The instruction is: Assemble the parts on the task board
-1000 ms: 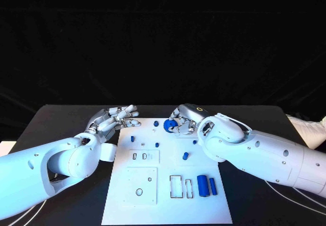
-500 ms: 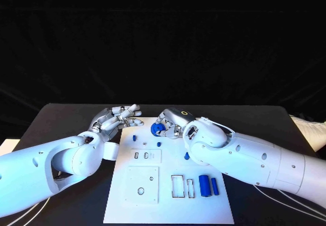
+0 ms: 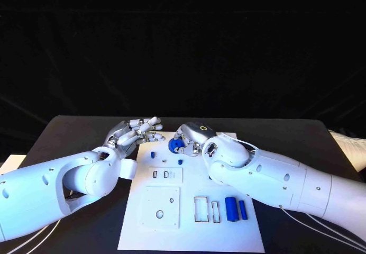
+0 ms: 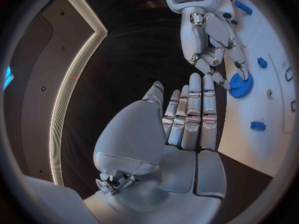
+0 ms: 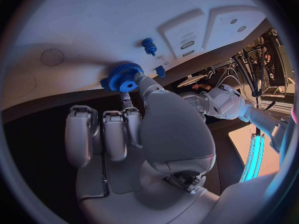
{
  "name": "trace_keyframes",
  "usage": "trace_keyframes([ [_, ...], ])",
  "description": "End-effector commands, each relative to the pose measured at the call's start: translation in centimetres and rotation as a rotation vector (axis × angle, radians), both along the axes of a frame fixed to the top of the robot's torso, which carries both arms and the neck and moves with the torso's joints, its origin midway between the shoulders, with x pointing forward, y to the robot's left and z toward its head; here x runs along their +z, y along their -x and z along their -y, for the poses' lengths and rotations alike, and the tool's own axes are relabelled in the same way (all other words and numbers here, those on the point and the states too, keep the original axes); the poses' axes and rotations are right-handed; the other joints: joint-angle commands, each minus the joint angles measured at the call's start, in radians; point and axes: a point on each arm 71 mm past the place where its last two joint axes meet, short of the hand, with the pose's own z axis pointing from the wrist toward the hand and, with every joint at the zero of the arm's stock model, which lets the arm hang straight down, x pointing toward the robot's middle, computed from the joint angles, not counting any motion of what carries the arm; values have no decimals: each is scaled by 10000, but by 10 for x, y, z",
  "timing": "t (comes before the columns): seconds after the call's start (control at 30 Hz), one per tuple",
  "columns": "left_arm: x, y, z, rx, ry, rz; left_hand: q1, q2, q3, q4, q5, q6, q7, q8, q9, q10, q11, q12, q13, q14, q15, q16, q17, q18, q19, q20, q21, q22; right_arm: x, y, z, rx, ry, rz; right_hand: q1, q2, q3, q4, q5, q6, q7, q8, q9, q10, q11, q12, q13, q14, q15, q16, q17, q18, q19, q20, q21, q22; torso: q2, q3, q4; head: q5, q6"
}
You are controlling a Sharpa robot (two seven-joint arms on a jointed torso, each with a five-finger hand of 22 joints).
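- Head view: a black table (image 3: 76, 132) stood before a dark, draped backdrop, with the white task board (image 3: 191, 222) lying at its middle.
- Right hand (image 3: 191, 140) reached over the board's far end and pinched a blue gear (image 3: 176, 143) between thumb and a finger; the right wrist view showed the same gear (image 5: 124, 76) at the fingertips, just above the board's white surface, while the other fingers stayed curled toward the palm.
- Left hand (image 3: 134, 133) hovered at the board's far left corner, holding nothing, its fingers straight and slightly apart; the left wrist view showed them (image 4: 193, 112) extended side by side toward the gear (image 4: 240, 84).
- Small blue pegs (image 3: 153, 154) stood near the board's far end; two blue cylinders (image 3: 231, 208) lay side by side near its right edge, beside rectangular slots (image 3: 200, 208).
- Wrist views showed a lit strip (image 4: 69, 99) curving along a grey room wall.
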Motion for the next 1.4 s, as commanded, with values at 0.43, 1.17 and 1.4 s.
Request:
trace_keyframes([
  [0.43, 1, 0, 1, -105, 43, 68, 122, -17, -3, -78, 0, -12, 58, -50, -6, -91, -1, -49, -14, -80, 0, -54, 17, 119, -23, 2, -69, -10, -3, -2, -3, -4, 972, 428, -446, -133, 108, 94, -301, -260, 78, -317, 78, -16, 152, -289, 1051, 748, 62, 41, 1049, -198, 16, 20, 26, -30, -8, -8, -16, -12, 66],
  [1.17, 0, 0, 1, -23, -36, -40, 164, 13, 41, -119, -1, -28, 79, -57, -10, -116, 10, -57, -21, -75, 1, -72, 60, 118, -17, 1, -67, -13, -11, -8, 4, -245, 1155, -623, -2608, 103, -86, 1699, 1400, -704, 193, -391, -24, 187, 310, 102, 1434, 905, 239, 432, 1867, -279, 175, 227, 316, 474, -7, 1, -14, 44, 50],
  [1.4, 0, -1, 0, 13, -55, -52, 176, 18, 53, -131, -1, -34, 83, -59, -12, -124, 14, -59, -23, -76, 2, -77, 69, 118, -17, 1, -66, -13, -7, -9, 9, -407, 640, -206, -2564, 32, -62, 1642, 1341, -709, 190, -422, -27, 171, 300, 73, 1418, 902, 226, 429, 1862, -281, 175, 214, 321, 481, -4, 10, -27, 61, 51],
])
